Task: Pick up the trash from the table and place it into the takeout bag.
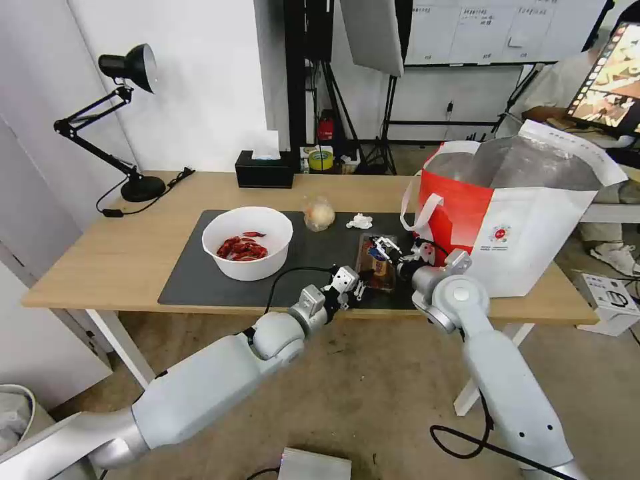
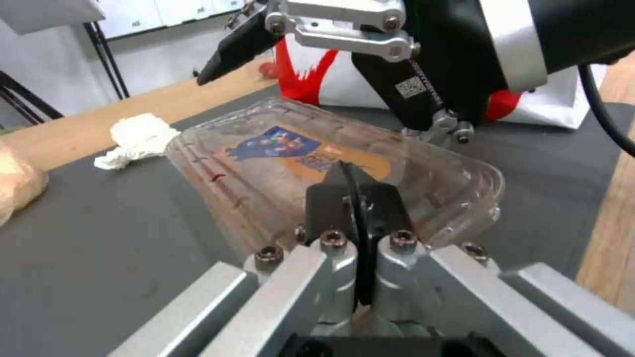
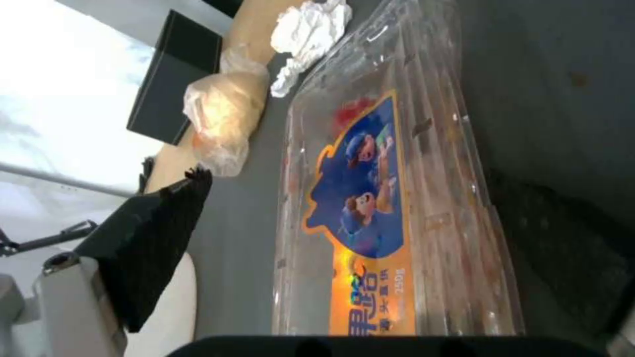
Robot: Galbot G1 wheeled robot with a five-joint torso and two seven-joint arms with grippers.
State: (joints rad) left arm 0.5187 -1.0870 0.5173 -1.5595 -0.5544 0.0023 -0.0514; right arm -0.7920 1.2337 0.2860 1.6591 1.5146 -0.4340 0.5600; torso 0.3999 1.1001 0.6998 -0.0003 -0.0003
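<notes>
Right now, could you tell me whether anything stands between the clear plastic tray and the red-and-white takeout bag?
Nothing visible lies on the dark grey mat between them. The clear plastic tray with the blue-and-orange label sits beside the red-and-white takeout bag. The right gripper is open over the tray; the left gripper is shut at its near edge.

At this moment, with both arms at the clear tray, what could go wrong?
1. The right end effector stands open over the clear plastic tray; the thin lid might buckle or slip under a pinch.
2. The left end effector, shut, sits at the tray's near edge close to the right one; the arms could collide.
3. The takeout bag stands just beside the tray, so a swing might knock it.
</notes>
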